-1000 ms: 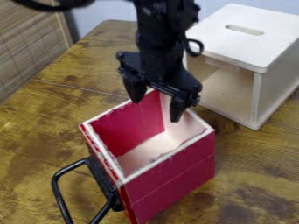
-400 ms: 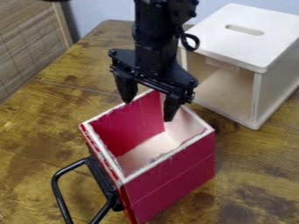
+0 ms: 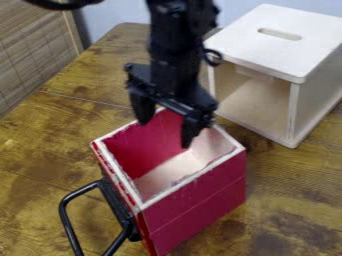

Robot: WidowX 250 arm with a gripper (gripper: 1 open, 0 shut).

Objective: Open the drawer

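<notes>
Drawer (image 3: 171, 178) red, pale interior showing, end effector (image 3: 167, 118) spread above

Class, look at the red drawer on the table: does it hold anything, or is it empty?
Apparently empty. The red drawer shows a bare pale floor, though its near inside is hidden. The open claw hangs over its far rim.

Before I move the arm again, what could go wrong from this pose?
1. The gripper hangs open over the back rim of the red drawer; lowering straight down could jam a finger on the rim.
2. The black loop handle is on the opposite, near face, so closing here would likely miss it.
3. The pale wooden box stands close on one side; a wide swing may clip it.
</notes>
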